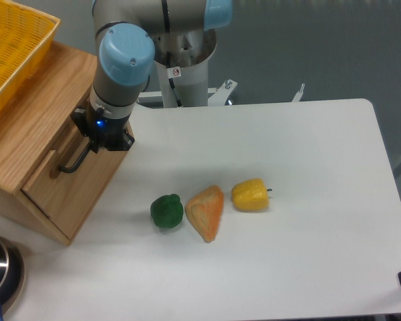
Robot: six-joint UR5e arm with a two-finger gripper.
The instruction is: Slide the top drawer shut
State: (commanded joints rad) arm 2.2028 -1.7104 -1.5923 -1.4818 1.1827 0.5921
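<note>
Camera view: top drawer (45,175) looks nearly flush, little travel left; gripper (104,139) by its handle (73,162), grip state unclear.

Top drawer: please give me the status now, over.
Gripper at the black handle; jaws hidden, state unclear. Top drawer appears nearly shut. Green pepper, orange wedge, yellow pepper lie apart on the table, not in the way.

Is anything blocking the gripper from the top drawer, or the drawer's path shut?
Nothing visible does. The gripper is already at the top drawer, by its black handle; the toy vegetables lie clear on the table.
</note>
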